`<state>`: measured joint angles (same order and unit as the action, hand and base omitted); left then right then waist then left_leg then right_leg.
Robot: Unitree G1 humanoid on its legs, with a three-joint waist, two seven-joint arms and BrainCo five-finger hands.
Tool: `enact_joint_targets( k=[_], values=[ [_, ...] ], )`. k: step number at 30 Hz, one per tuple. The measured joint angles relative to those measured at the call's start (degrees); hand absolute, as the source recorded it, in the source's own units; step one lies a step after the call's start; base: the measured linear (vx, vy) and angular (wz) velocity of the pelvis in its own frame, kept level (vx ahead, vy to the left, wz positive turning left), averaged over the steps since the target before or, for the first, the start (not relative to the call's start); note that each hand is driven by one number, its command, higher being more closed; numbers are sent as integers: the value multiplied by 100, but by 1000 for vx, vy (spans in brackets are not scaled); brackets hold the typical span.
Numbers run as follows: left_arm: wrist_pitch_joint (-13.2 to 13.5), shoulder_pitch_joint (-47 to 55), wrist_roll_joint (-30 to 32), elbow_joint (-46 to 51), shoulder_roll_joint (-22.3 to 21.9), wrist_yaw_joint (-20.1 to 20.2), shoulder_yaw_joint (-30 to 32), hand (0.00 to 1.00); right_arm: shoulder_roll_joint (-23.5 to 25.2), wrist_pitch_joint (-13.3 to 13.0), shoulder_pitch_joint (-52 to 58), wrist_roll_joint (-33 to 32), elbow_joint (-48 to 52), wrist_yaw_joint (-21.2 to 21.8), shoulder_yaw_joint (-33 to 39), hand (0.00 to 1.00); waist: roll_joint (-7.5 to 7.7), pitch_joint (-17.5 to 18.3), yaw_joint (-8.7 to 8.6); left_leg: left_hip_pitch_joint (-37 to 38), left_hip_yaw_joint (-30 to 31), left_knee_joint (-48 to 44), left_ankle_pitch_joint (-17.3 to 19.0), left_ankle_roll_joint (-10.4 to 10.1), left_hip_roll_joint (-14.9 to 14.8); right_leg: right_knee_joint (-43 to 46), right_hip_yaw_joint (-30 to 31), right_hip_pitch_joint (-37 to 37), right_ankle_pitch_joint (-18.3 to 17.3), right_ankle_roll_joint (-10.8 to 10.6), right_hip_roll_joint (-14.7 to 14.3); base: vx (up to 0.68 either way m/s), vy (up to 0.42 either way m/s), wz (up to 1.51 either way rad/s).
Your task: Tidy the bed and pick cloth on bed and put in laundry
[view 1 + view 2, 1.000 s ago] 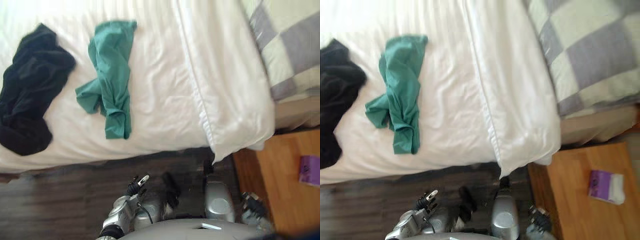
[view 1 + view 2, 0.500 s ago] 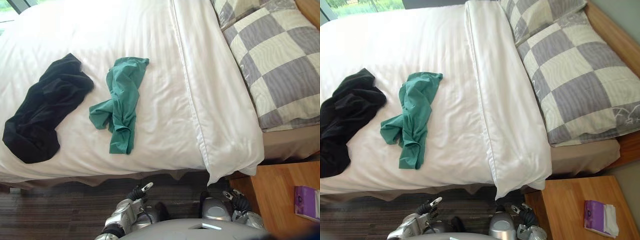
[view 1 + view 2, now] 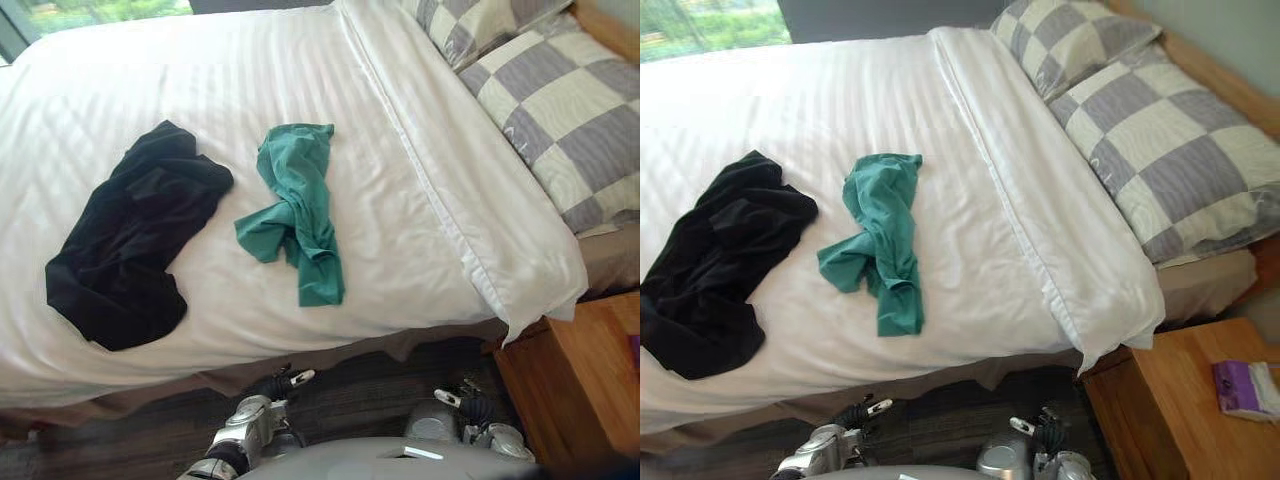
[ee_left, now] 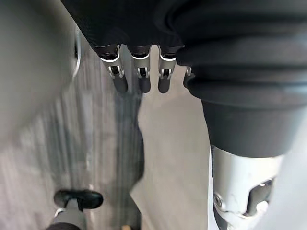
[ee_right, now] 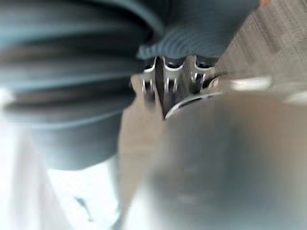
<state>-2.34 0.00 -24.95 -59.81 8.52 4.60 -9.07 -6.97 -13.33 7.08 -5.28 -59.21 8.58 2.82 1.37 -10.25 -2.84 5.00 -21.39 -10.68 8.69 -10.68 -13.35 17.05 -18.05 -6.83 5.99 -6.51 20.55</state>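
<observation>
Silver left hand (image 4: pixel 144 72), fingers straight, above floor (image 4: pixel 91 139)

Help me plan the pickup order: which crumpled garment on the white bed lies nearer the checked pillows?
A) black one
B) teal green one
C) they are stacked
B: the crumpled teal green garment lies between the crumpled black garment and the grey-and-cream checked pillows, apart from both.

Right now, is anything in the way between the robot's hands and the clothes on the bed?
No, nothing visible is. The green cloth and the black cloth lie uncovered on the white sheet, near its front edge. The left hand and right hand hang just below that edge.
</observation>
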Motion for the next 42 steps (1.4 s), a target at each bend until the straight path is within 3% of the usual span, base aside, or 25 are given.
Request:
enact_joint_targets(
  k=[1, 3, 5, 7, 9, 10, 12, 13, 14, 16, 19, 22, 23, 24, 25, 27, 28, 29, 30, 31, 32, 34, 35, 39, 42],
  values=[
    [-41, -10, 77, 1, 12, 1, -10, 0, -21, -19, 15, 10, 124, 67, -73, 0, -3, 2, -54, 4, 9, 255, -164, 91, 105, 147, -102, 67, -313, -82, -282, -47, 467, 12],
    [-267, -189, 393, 10, -17, -5, -233, 0, -21, -31, 3, 162, 612, 256, -269, 0, 9, -2, -88, -78, 142, 747, -491, 349, 525, 73, -156, 305, -1231, 49, -1010, -48, 373, 30],
    [-383, -263, 495, 25, -148, -40, -282, 0, 12, -34, -79, 200, 658, 265, -463, 0, 66, 30, -82, -199, 280, 825, -587, 493, 910, -375, -154, 621, -1760, 364, -1136, -72, 143, 41],
    [-404, -297, 534, 38, -312, -107, -345, 0, 32, -17, -273, 219, 611, 288, -578, 0, -170, -55, -82, -214, 429, 856, -657, 609, 1074, -478, -242, 718, -1733, 339, -1054, -86, 114, 58],
    [-310, -211, 422, 67, -443, -168, -341, 0, 25, -7, -399, 279, 498, 288, -633, 0, -256, -41, -56, -355, 547, 527, -518, 715, 1110, -445, -388, 791, -1813, 258, -957, -75, 102, 54],
    [-184, -152, 289, 178, -448, -210, -307, 0, 25, -3, -517, 275, 383, 242, -661, 0, -312, -33, -31, -612, 589, -56, -313, 674, 1034, -411, -395, 823, -1859, 226, -920, -52, 74, 34],
    [32, -136, 74, 283, -438, -211, -180, 0, 14, 55, -601, 275, 206, 105, -697, 0, -321, -36, 72, -1069, 387, -1032, -326, 591, 898, -376, -398, 917, -1861, 229, -806, -11, 48, 21],
    [162, -129, 66, 279, -424, -219, -148, 0, 19, 128, -605, 259, 56, 28, -661, 0, -266, -59, 73, -1246, 124, -1478, -281, 644, 788, -368, -462, 961, -1789, 279, -695, 31, 97, 2],
    [283, -123, -62, 268, -408, -261, -92, 0, 32, 179, -587, 172, 25, -50, -503, 0, -309, -39, 60, -1304, -162, -1863, -30, 845, 541, -241, -511, 943, -1751, 227, -635, 32, 122, -8],
    [307, -49, -349, 159, -396, -387, 49, 0, 13, 180, -537, -30, 36, -141, -199, 0, -297, -44, -2, -1242, -195, -1979, 224, 881, 185, -98, -416, 940, -1751, 193, -501, 64, 181, -24],
    [331, -69, -586, 21, -333, -637, 367, 0, -81, 207, -430, -62, 96, -162, 172, 0, -111, -107, -83, -1021, 391, -1129, 91, 732, -121, -93, -190, 914, -1639, -99, -65, 105, 320, -14],
    [410, -28, -556, -5, -305, -748, 506, 0, -230, 298, -200, 44, 67, -102, 243, 0, -160, -78, -98, -992, 1106, -617, -380, 833, -613, -88, 113, 855, -1564, -702, 278, 160, 480, -11],
    [409, 57, -516, -50, -343, -748, 511, 0, -390, 334, -166, 98, -47, -28, 248, 0, -368, 33, -72, -870, 1120, -540, -268, 225, -590, -155, 387, 821, -1547, -850, 416, 187, 491, -12],
    [410, 49, -513, -126, -307, -746, 508, 0, -299, 363, -218, 117, -153, -8, 243, 0, -234, 35, -103, -848, 1079, -568, -249, -222, -443, -283, 660, 866, -1545, -851, 474, 268, 673, -2],
    [386, 33, -498, -199, -132, -759, 572, 0, -70, 342, -220, 176, -225, -6, 243, 0, -36, 50, -121, -829, 1070, -570, -218, -172, -153, -436, 979, 962, -1537, -853, 489, 195, 421, 15],
    [245, 68, -250, -281, 79, -763, 587, 0, 50, 296, -180, 216, -291, 53, 277, 0, 136, 156, -78, -800, 1058, -608, -128, -127, -24, -598, 759, 1054, -829, -768, 479, 158, 312, 5],
    [168, 150, -8, -287, 101, -781, 671, 0, 68, 270, -175, 215, -297, 161, 271, 0, 54, 151, 2, -743, 901, -548, -125, -69, -67, -648, 441, 1045, -295, -581, 466, 112, 306, -28],
    [163, 225, 154, -265, 40, -851, 768, 0, 25, 201, -199, 222, -292, 290, 228, 0, 42, 151, 69, -509, 645, -284, -191, 80, -95, -578, -118, 985, -79, -25, 454, 95, 290, -40],
    [190, 281, 182, -212, 2, -877, 895, 0, 14, 129, -225, 230, -281, 367, 177, 0, 45, 153, 90, -394, 524, -112, -257, 142, -94, -396, -361, 900, -165, 84, 422, 62, 208, -59],
    [196, 318, 283, -215, -1, -875, 914, 0, 11, 13, -319, 256, -167, 467, 50, 0, 19, 167, 68, -227, 384, 254, -425, 165, -103, -83, -542, 769, -578, -80, 116, 41, 141, -52],
    [127, 297, 444, -225, -3, -863, 846, 0, 48, -53, -311, 271, 38, 550, -138, 0, -27, 173, 29, -118, 306, 554, -575, 179, -113, -33, -424, 707, -1109, -223, -376, 23, 101, -40],
    [-40, 177, 624, -233, -86, -763, 660, 0, 137, -44, -309, 233, 262, 637, -248, 0, -132, 166, -43, -114, 407, 874, -788, 237, -52, -396, 121, 775, -1700, -205, -1005, -9, 26, 17],
    [-129, 79, 646, -221, -202, -673, 585, 0, 132, -36, -332, 201, 315, 652, -223, 0, -205, 205, -121, -110, 497, 1099, -967, 400, 19, -617, 376, 823, -1689, -153, -1160, -14, 1, 52],
    [-113, 63, 577, -197, -404, -621, 521, 0, 123, 22, -428, 197, 43, 585, -291, 0, -383, 307, -98, -44, 466, 1336, -1234, 480, 91, -710, 169, 1016, -1576, -110, -1141, 50, -11, 40],
    [-75, 130, 213, -199, -348, -626, 576, 0, 155, 141, -559, -191, -202, 301, -335, 0, -320, 291, -55, 87, 436, 1531, -1336, 494, 141, -784, 206, 1146, -1576, -108, -1152, 43, 1, 22]
  ],
)
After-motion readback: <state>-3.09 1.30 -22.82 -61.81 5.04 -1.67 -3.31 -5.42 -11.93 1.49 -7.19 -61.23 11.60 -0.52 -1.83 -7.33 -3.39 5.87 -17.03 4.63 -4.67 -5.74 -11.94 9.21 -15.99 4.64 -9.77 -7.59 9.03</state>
